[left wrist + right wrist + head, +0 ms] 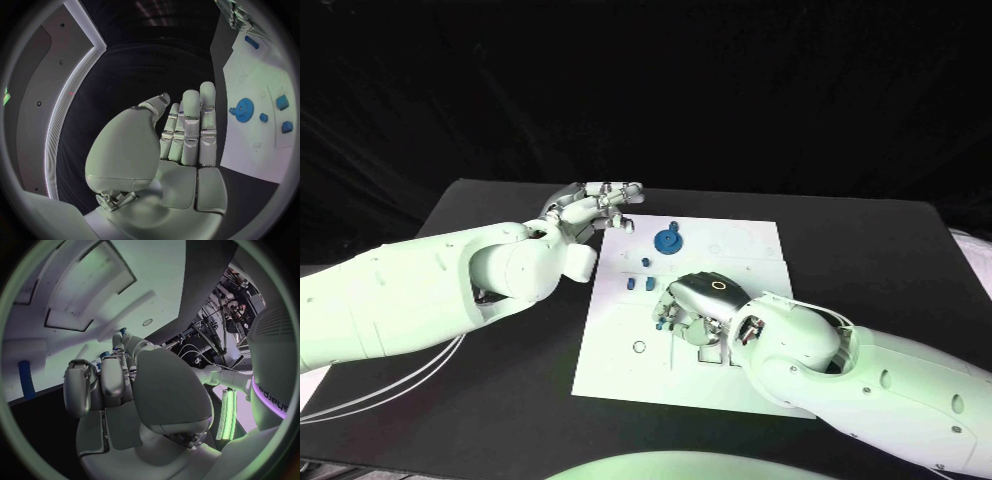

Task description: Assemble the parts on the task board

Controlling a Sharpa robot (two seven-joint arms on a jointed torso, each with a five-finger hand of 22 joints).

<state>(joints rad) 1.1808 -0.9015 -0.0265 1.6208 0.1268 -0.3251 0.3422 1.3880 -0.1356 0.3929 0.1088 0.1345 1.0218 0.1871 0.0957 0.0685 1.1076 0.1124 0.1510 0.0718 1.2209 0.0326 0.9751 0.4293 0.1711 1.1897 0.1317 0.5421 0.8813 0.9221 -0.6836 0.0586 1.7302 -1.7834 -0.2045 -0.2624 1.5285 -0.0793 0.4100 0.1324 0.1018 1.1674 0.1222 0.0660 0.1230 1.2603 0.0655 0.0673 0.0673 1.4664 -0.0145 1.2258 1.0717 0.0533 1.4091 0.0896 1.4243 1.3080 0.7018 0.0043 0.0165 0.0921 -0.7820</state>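
Observation:
The white task board (733, 350) lies in the middle of the black table. A blue gear (669, 240) sits near its far edge, with small blue parts (640, 283) just in front of it. My right hand (701, 298) hovers low over the board's middle, fingers curled down around a small blue part (661, 321); that blue shows at the fingertips (122, 331) in the right wrist view. My left hand (596, 208) is at the board's far left corner, fingers straight and holding nothing (187, 130). The gear (242, 107) also appears in the left wrist view.
Another blue part (26, 377) lies on the board beside my right hand. Recessed outlines (733, 240) mark the board's near right part. Bare black table (877, 240) surrounds the board on all sides. Cables (387, 385) trail under my left arm.

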